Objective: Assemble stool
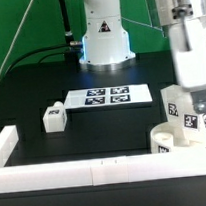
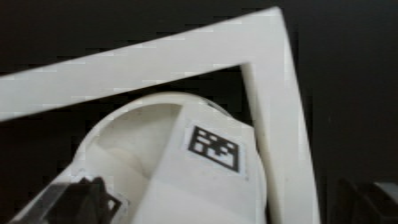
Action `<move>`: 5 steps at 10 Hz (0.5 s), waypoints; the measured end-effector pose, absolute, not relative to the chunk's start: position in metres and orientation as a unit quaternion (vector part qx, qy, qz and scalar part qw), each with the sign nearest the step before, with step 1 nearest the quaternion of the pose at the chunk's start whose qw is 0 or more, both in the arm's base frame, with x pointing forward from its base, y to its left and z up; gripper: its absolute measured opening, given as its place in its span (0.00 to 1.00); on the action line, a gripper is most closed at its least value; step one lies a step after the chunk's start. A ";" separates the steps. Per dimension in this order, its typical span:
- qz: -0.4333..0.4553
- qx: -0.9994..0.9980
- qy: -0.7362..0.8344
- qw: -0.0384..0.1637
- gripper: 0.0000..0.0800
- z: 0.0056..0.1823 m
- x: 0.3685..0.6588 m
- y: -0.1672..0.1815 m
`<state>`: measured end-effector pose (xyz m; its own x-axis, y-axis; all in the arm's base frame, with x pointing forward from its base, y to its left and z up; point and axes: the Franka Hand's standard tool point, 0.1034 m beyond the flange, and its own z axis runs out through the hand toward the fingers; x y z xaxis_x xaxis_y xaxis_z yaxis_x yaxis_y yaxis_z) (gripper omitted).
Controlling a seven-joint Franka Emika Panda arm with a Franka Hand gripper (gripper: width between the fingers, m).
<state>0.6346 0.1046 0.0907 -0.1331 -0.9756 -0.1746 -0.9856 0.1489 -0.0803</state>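
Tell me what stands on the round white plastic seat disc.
Two blocky white tagged legs stand on the seat disc. The hand covers one leg's top.

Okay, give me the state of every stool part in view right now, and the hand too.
Loose leg: lying down, apart from the others, untouched.
Seat: flat, by the rail corner.
Standing leg: upright at the seat, not held.
Leg under hand: upright, between the fingers.
Hand: down over that leg; open, not gripping.
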 end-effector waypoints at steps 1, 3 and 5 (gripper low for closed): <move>0.027 -0.691 0.716 0.097 0.81 0.097 0.639 0.111; 0.015 -0.777 0.621 0.105 0.81 0.105 0.641 0.116; 0.007 -0.826 0.554 0.103 0.81 0.103 0.641 0.115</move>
<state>0.6405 0.1146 0.1026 0.3870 -0.9135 -0.1255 -0.9162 -0.3658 -0.1635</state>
